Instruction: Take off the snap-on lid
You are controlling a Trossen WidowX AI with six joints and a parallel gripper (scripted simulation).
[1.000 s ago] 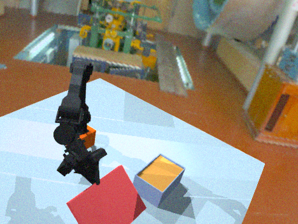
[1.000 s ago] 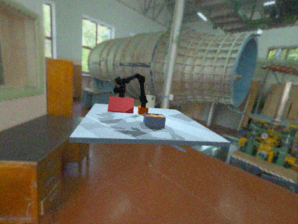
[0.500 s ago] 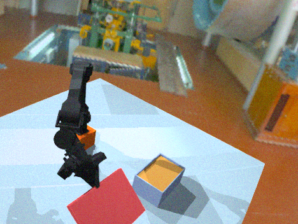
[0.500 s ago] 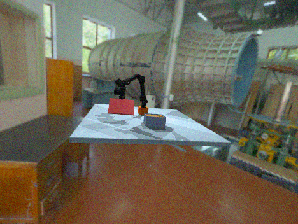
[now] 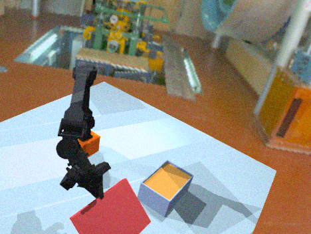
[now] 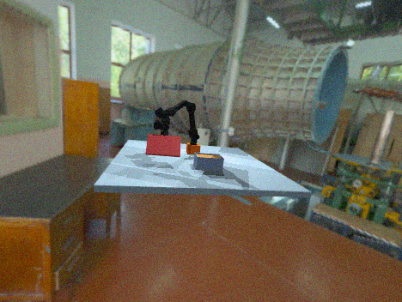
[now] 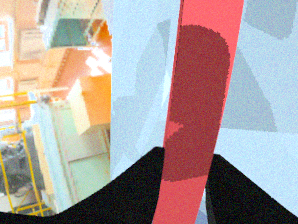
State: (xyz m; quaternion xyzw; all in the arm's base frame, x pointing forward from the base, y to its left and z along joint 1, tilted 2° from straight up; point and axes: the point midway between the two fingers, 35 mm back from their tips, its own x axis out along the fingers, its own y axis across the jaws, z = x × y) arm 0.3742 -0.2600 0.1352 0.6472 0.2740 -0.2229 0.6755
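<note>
Lid (image 5: 114, 209) (image 6: 163, 146) (image 7: 202, 100) between hand's (image 5: 100, 196) (image 6: 164, 133) (image 7: 186, 156) fingertips

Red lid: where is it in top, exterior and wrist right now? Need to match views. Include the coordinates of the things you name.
Top: red lid (image 5: 116, 213) (image 6: 163, 146) (image 7: 212, 15), bottom edge, left of centre.
Exterior: left of centre, about mid-height, at the table's far side.
Wrist: tall band right of centre, between the jaws.
Shared landmark: the pale blue table (image 5: 159, 129) (image 6: 172, 182) (image 7: 130, 65).

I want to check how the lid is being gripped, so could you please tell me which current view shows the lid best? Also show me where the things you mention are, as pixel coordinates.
The wrist view: the red lid (image 5: 114, 211) (image 6: 163, 146) (image 7: 200, 100) passes between both fingers there. The top view shows its broad face, cut off below; the exterior shows it small, tilted.
</note>
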